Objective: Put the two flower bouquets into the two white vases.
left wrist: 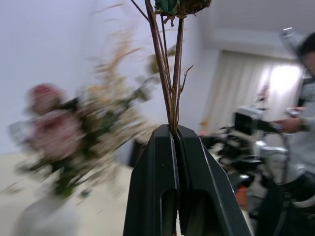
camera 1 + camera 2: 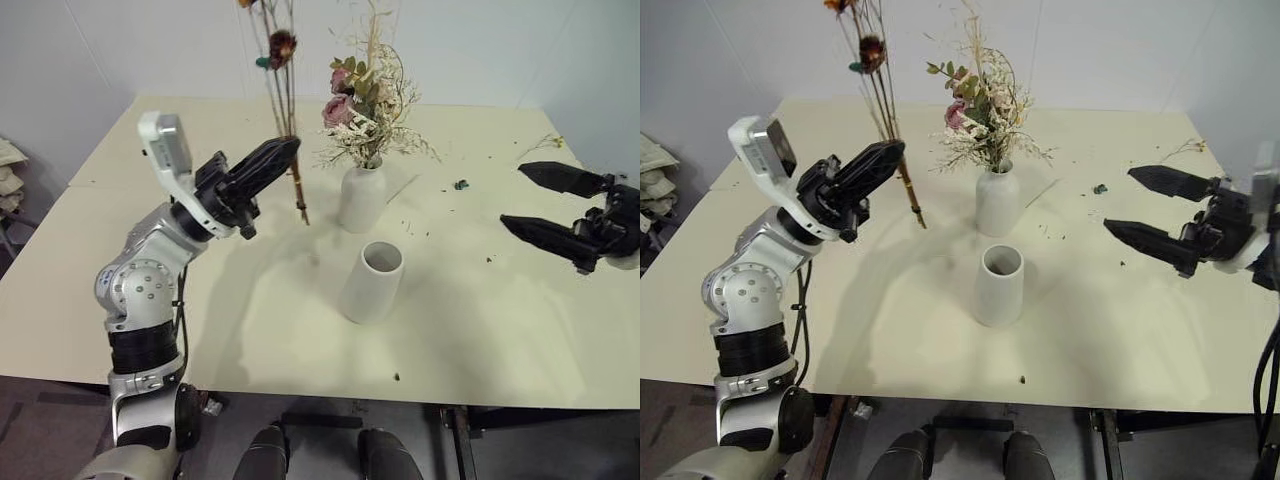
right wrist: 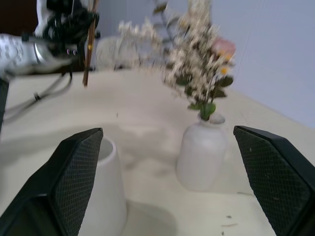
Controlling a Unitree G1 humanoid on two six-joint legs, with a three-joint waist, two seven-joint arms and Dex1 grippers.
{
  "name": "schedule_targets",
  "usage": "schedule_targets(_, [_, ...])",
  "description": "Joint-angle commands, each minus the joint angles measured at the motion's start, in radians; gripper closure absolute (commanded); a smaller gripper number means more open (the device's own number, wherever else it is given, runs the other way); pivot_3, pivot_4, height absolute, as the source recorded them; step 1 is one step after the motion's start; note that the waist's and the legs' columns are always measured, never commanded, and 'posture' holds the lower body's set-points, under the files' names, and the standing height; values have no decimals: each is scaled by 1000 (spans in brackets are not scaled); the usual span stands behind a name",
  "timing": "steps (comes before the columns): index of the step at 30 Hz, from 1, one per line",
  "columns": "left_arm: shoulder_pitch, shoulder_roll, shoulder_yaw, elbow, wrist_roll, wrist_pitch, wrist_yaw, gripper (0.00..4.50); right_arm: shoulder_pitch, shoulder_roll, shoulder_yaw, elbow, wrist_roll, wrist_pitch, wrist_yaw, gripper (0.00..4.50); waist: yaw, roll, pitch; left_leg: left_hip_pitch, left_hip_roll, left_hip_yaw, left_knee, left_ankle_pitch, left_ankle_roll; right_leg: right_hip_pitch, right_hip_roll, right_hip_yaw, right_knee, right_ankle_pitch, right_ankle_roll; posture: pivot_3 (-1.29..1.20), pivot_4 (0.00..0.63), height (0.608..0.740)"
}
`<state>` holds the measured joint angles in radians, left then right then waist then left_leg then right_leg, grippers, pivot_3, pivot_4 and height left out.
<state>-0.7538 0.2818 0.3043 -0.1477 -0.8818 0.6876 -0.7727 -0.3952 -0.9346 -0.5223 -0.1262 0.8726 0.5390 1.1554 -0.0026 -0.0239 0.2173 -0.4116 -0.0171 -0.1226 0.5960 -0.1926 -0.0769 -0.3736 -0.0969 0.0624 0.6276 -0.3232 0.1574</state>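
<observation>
Matte white ceramic forms both task vessels near the centre of the head views. The bottle-shaped vase [image 2: 362, 198] is already carrying the big rose bunch [image 2: 365, 110], its stems entering the narrow mouth, so that half of the task appears complete. Just below it in the frame, the wide-mouthed vase [image 2: 373, 282] is standing empty, mouth upward.

The thin-stemmed bunch [image 2: 283, 95] is hanging clear of the table at upper centre-left, stems roughly upright and lower ends free above the surface. The left gripper [image 2: 268, 160] is pinching those stems with its fingers pressed together; the left wrist view confirms the stalks emerging from between the closed fingers. Holding the stems upright keeps the cut ends pointing down, which should suit insertion into the empty vase.

The right gripper [image 2: 548, 202] is hovering at the right edge, fingers spread, holding nothing, well apart from both vases; it is probably keeping clear.

Loose dried bits [image 2: 461, 184] are lying scattered on the table [image 2: 500, 330].
</observation>
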Motion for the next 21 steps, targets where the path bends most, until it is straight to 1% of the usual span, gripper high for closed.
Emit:
schedule_targets(1, [-56,-18,-38,-6,-25,-32,-7,4489,27,-2,-55,-50,73,37,-1,0,-2,0,0,0,0,0,0,0,0,0,0,0,0,0,0,0,150,740])
schedule_targets(7, [-128,-70,-121,137,44,-139,-94,4489,62,22,2,-91,85,39,18,0,-1,0,0,0,0,1,0,0,0,0,0,0,-1,0,0,0,150,740])
schedule_targets(12, [-115,-93,-189,180,85,-201,-180,4489,97,41,70,-144,81,36,75,0,0,0,0,-1,0,1,-1,0,0,-1,0,0,-2,0,0,0,150,740])
schedule_targets(21, [-119,-132,-231,264,130,-285,-242,4489,69,53,149,-146,64,8,114,0,1,0,0,-2,0,1,-1,0,1,-1,0,0,-3,0,1,0,150,740])
